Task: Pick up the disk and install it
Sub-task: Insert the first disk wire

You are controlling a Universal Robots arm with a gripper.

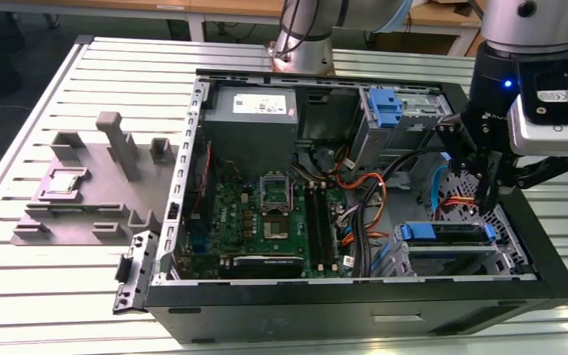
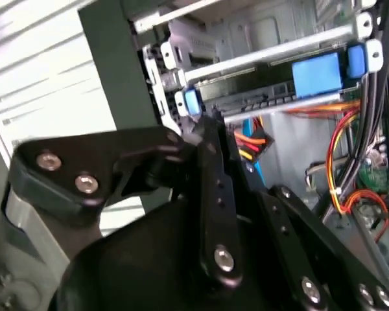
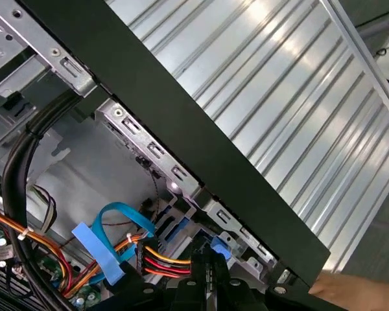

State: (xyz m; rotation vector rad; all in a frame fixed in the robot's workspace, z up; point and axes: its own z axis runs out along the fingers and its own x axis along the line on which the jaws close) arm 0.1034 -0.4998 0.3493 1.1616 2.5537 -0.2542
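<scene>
The gripper (image 1: 478, 198) hangs inside the open computer case (image 1: 166, 296), on the exterior view's right, above a tangle of orange, red and blue cables (image 1: 442, 185). Its jaws look drawn together with the end of the orange and red cable between them. In the first wrist view the fingers (image 3: 199, 278) sit side by side with barely a gap.

The disk (image 1: 445, 234) lies flat in the drive cage (image 1: 452, 259) at the near corner on the exterior view's right, just below and slightly nearer than the gripper. Its blue carrier shows at the disk's two short ends. In the second wrist view the disk (image 2: 266, 97) runs edge-on across the cage, with a blue tab at each end. Whether it is fully seated cannot be told. A bare blue bracket (image 1: 384, 109) stands at the far side, beside the grey power supply (image 1: 252, 111).

The disk is probably dense and rigid for its size, so it should not flex in a grip. The metal faces are likely slick, and the mechanism inside would not tolerate a knock or a drop. The plastic carrier is the softer, springier part. The safest hold is likely across the two long carrier rails, near the middle so the weight balances, keeping clear of the connector end and the nearby cables, which could snag.
</scene>
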